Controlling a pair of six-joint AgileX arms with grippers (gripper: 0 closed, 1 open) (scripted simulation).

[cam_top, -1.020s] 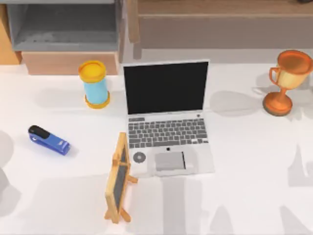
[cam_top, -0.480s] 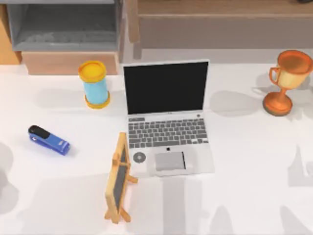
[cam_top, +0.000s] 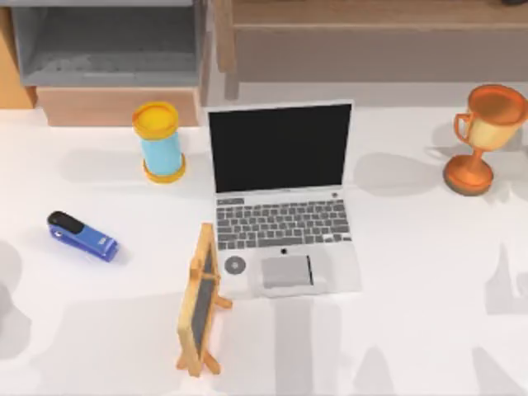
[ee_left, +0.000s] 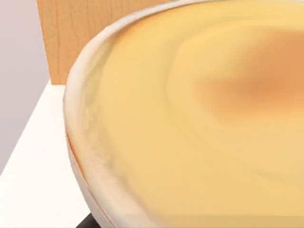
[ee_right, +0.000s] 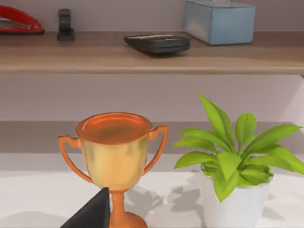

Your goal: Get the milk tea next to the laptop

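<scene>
White tabletop (cam_top: pixel 429 272), backed by wooden shelving along the top of the frame in the top view.

Laptop (cam_top: pixel 282 198): silver-grey, open, black screen, centre of the frame.
Light-blue cylinder (cam_top: pixel 160 142): yellow lid and base, upright, just left of the laptop screen.
Blue stapler (cam_top: pixel 81 236): left side of the frame, well apart from the laptop.
Small wooden easel chalkboard (cam_top: pixel 199 302): upright, touching or just beside the laptop's lower left corner.
Trophy cup (cam_top: pixel 484 137): orange-gold, upper right; in the right wrist view it stands beside a potted plant (ee_right: pixel 232 161).
Milk tea (ee_left: pixel 199 118): creamy top and pale rim seen very close in the left wrist view, beside a wooden panel (ee_left: pixel 71 33).
Gripper state, both arms: cannot tell.
</scene>
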